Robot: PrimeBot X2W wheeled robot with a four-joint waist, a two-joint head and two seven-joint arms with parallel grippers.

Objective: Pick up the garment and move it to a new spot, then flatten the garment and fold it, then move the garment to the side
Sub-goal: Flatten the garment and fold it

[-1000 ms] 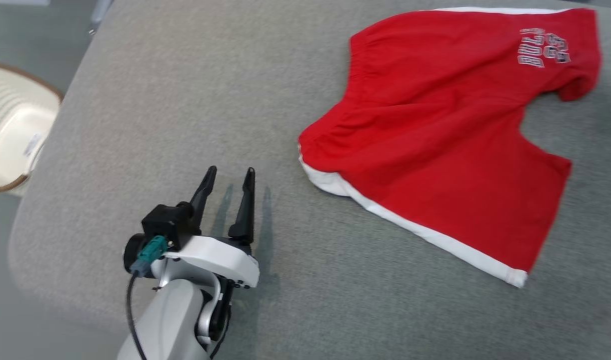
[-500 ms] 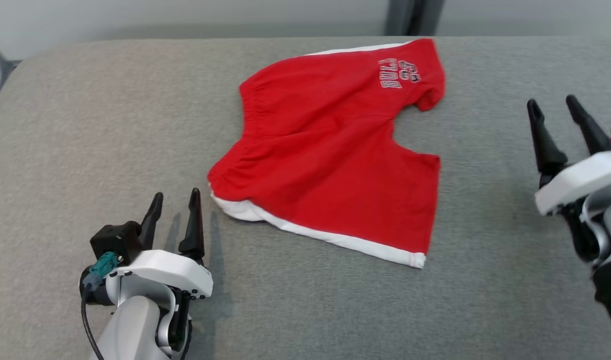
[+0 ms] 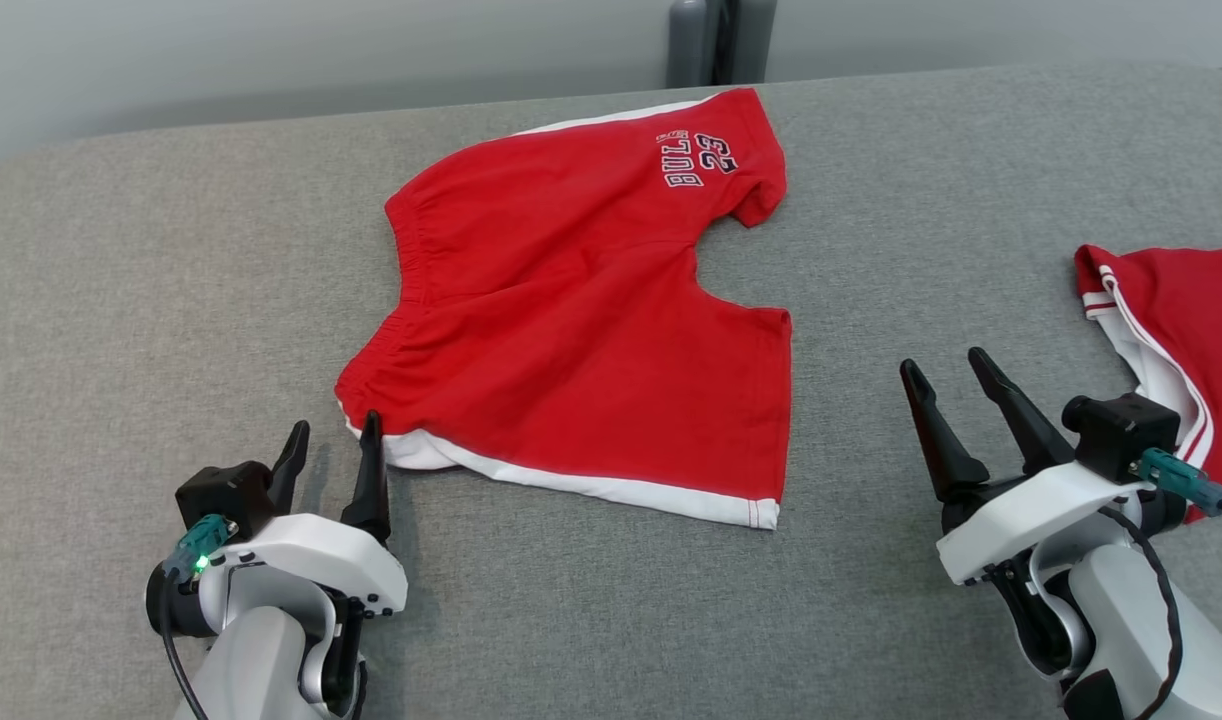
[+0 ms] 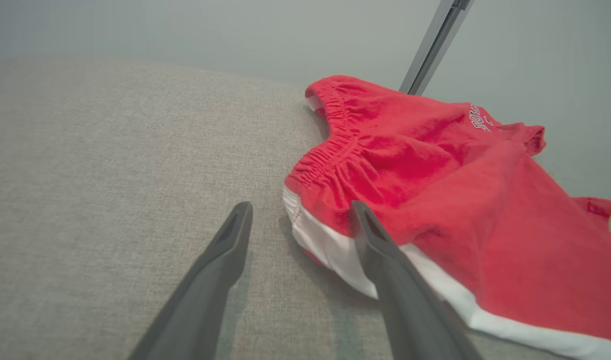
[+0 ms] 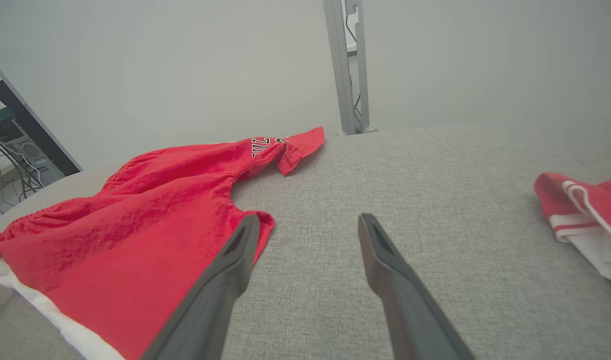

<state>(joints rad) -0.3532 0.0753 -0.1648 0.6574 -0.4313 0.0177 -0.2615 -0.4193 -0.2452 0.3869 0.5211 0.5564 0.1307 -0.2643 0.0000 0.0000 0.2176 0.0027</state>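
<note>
We see a grey fabric surface [image 3: 171, 250] before a pale wall [image 3: 271, 50] and a metal post [image 3: 706, 40]. The red shorts [image 3: 571, 330] lie spread at its centre. The left gripper [image 3: 336, 422] and right gripper [image 3: 942, 359] flank them, fingers apart and empty. A second red garment [image 3: 1181, 310] lies far right.

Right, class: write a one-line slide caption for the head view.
Red shorts spread on grey fabric surface; open left gripper close beside them, open right gripper farther off.

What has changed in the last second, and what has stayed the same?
The head camera swung, so the picture shifted. The left gripper drew nearer to the waistband corner of the red shorts. Both it and the right gripper stayed open, holding nothing; the shorts lay unmoved.
</note>
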